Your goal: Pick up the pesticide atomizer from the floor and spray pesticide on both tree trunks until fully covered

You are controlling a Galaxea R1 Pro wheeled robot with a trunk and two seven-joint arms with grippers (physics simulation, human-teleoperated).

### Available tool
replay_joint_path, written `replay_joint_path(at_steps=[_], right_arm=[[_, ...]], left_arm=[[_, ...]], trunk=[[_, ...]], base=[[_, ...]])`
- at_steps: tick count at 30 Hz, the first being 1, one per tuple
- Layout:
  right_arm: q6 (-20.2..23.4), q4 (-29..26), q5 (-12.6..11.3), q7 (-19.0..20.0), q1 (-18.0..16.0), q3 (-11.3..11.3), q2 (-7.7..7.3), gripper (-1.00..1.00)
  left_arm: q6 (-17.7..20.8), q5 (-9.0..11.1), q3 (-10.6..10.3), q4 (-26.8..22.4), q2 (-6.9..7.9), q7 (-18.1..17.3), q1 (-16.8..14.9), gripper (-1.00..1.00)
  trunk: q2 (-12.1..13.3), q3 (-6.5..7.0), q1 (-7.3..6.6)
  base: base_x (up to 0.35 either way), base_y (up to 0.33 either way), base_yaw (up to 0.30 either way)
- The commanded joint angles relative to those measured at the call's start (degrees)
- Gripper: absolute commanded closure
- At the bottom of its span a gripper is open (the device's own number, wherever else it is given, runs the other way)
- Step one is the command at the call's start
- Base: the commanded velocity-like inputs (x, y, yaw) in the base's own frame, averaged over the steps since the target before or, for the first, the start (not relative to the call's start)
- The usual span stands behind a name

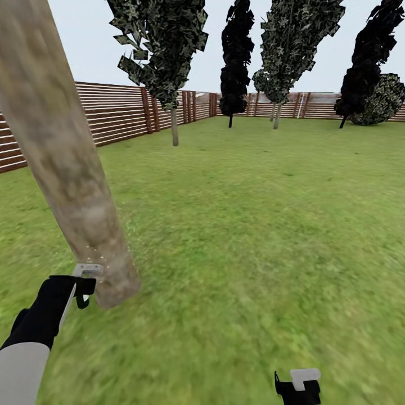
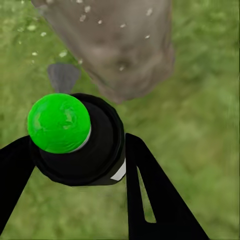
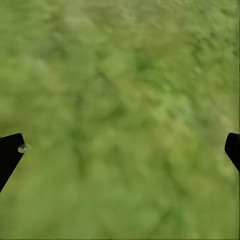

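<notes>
a robot's left gripper [image 2: 75,165] is clenched around a pesticide atomizer [image 2: 80,142], a black bottle with a bright green round cap [image 2: 59,123], seen from the left wrist camera with a black finger [image 2: 150,195] pressed against each side of the bottle. the bottle sits close to the base of a thick pale tree trunk [image 2: 117,45], whose beige-grey bark carries small white specks, with more specks scattered on the grass beside it. from the head camera, the same trunk [image 1: 62,152] rises at a slant through the left of the scene out of a wide green lawn [image 1: 253,225], and the left gripper [image 1: 81,284] hovers just beside its foot, a pale grey part of the gripper itself showing at the fingers; faint white dots cling to the lower bark and the turf next to it. the right gripper [image 1: 298,388] hangs low at the near edge of the lawn, well apart from the trunk. in the right wrist camera its two black fingertips [image 3: 10,152] stand wide apart at opposite sides with nothing but blurred grass [image 3: 120,120] between them, so that gripper is released and holds nothing. a second tree [image 1: 169,62] with a mottled green-and-white crown and a thin-looking pale trunk stands further off near a brown slatted fence [image 1: 118,115]. near-black conifers [image 1: 236,56] line the far end of the garden under a pale sky.
</notes>
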Motion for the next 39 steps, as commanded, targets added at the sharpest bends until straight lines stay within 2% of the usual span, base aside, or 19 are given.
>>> replay_joint_path(at_steps=[1,6,13,15,18,22,23,25,27,31,32,35,39], right_arm=[[0.0,0.0,0.02,0.0,0.0,0.0,0.0,-1.0],[0.0,0.0,0.01,0.0,0.0,0.0,0.0,-1.0],[0.0,0.0,-0.04,0.0,0.0,0.05,0.09,-1.0],[0.0,0.0,-0.02,0.0,0.0,0.07,0.09,-1.0],[0.0,0.0,-0.04,0.0,0.0,0.07,0.09,-1.0],[0.0,0.0,-0.03,0.0,0.0,0.05,0.09,-1.0],[0.0,0.0,-0.05,0.0,0.0,0.05,0.09,-1.0],[0.0,0.0,-0.06,0.0,0.0,0.04,0.09,-1.0],[0.0,0.0,-0.06,0.0,0.0,0.06,0.09,-1.0],[0.0,0.0,-0.06,0.06,0.0,0.06,0.09,-1.0],[0.0,0.0,-0.06,0.07,0.0,0.04,0.09,-1.0],[0.0,0.0,-0.02,0.07,0.0,0.01,0.04,-1.0],[0.0,0.0,0.03,0.09,0.0,0.0,0.0,-1.0]], left_arm=[[-0.06,0.11,-0.04,0.49,0.14,0.01,0.07,1.0],[-0.44,0.34,-0.54,3.33,-0.66,0.11,0.14,1.0],[-0.47,0.31,0.28,3.66,0.13,0.17,0.14,1.0],[-0.51,0.2,1.03,3.67,0.14,0.2,0.17,1.0],[-0.61,0.21,1.02,4.25,-0.28,0.2,0.18,1.0],[-1.16,0.56,1.06,8.84,-1.06,0.13,0.17,1.0],[-2.05,0.51,1.16,9.95,-0.87,0.12,0.16,1.0],[-7.14,0.32,3.34,15.4,-0.31,0.22,0.15,1.0],[-9.01,0.21,5.26,17.4,-0.07,1.16,0.17,1.0],[-9.47,0.68,5.77,17.23,-1.75,2.47,0.14,1.0],[-9.47,0.65,5.9,17.47,-1.8,2.44,0.14,1.0],[-11.44,0.39,5.92,18.06,-0.94,2.45,0.22,1.0],[-14.31,0.23,7.41,20.98,-0.59,2.54,0.39,1.0]], trunk=[[0.0,0.0,0.0],[0.0,0.0,0.0],[0.0,0.0,0.0],[0.0,0.0,0.0],[0.0,0.0,0.0],[0.0,0.0,0.0],[0.0,0.0,0.0],[0.0,0.0,0.0],[0.0,0.0,0.0],[0.0,0.0,0.0],[0.0,0.0,0.0],[0.0,0.0,0.0],[0.0,0.0,0.0]], base=[[0.292,-0.123,0.0],[0.232,-0.18,0.0],[0.129,-0.247,0.0],[0.086,-0.266,0.053],[0.089,-0.266,0.226],[0.12,-0.266,0.276],[0.122,-0.267,0.278],[0.122,-0.266,0.278],[0.122,-0.266,0.278],[0.125,-0.266,0.249],[0.135,-0.267,0.105],[0.161,-0.252,0.026],[0.222,-0.207,0.001]])
